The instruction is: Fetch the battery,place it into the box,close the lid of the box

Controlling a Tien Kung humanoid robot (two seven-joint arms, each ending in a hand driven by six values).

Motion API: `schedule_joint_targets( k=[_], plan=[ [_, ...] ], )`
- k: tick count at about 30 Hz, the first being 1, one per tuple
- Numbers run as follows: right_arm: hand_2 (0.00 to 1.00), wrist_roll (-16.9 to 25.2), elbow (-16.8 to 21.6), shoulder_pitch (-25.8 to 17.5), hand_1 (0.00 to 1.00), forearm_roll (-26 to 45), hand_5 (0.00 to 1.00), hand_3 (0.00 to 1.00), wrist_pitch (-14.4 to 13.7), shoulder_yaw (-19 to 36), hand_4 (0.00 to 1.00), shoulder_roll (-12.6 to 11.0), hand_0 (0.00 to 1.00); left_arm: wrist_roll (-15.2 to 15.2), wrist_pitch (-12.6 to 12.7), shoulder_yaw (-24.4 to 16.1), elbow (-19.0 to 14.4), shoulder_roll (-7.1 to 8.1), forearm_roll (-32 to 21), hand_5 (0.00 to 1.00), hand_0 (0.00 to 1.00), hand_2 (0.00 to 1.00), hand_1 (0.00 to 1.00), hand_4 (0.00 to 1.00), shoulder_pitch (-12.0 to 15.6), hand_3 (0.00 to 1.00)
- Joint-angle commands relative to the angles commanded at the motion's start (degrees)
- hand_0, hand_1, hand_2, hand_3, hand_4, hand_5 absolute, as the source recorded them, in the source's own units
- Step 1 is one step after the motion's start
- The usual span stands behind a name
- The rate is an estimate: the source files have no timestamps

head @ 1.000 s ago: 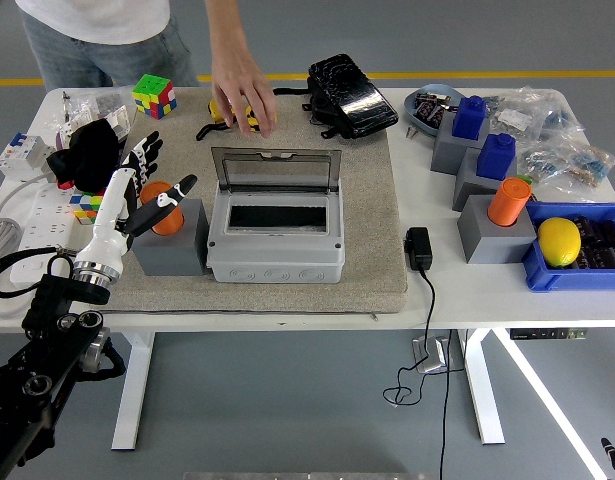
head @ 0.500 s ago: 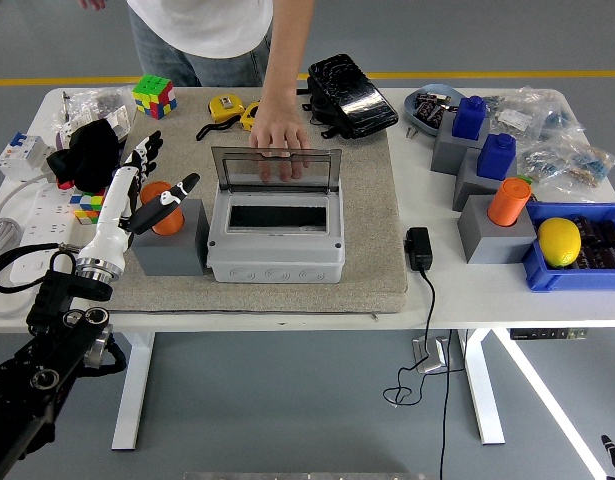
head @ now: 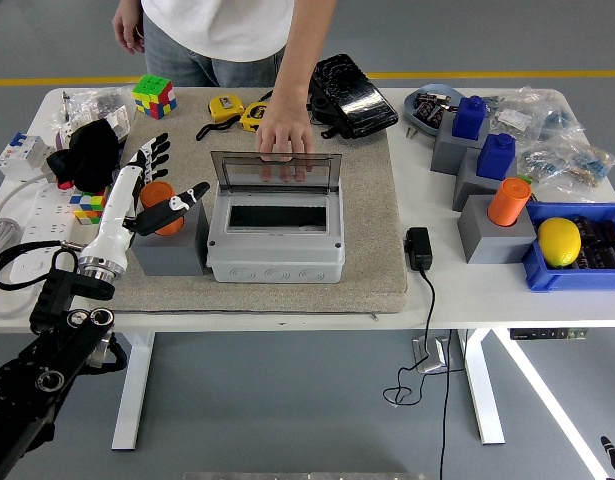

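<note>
Little has shifted since half a second ago: left hand sits a touch lower over the orange battery, thumb reaching slightly further right; person's hand holds the same grip on the lid.

Left arm enters from lower left, black joints low, white forearm rising toward the mat. Fingers spread and relaxed, grasping nothing; four point up and away, thumb juts right across the battery's top. Palm hovers just beside the battery; contact cannot be judged.

Battery: orange cylinder, upright in a grey block holder, just left of the box. Smooth, matte.

Box: grey plastic, rectangular, ribbed front lip, dark slot open in its top face. Lid is clear, grey-framed, standing up from the far edge. Both rest on a tan, felt-like mat over the white table.

Right side, near to far: black adapter with cord dropping off the edge; second orange cylinder on a grey block; yellow lemon in a blue bin; two blue blocks on grey stands.

Far edge: person's hand curled over the lid's top rim, fingers seen through the clear panel; yellow tape measure; black pouch; colour cube.
</note>
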Motion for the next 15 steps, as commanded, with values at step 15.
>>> schedule_joint_targets(
  k=[15],
  plan=[
    [0.769, 0.0, 0.0, 0.0, 0.806, 0.2, 0.998, 0.802, 0.0, 0.1, 0.998, 0.1, 0.846, -0.2, 2.0, 0.3, 1.0, -0.98, 0.7, 0.145, 0.740, 0.877, 0.856, 0.998, -0.1, 0.920]
  ],
)
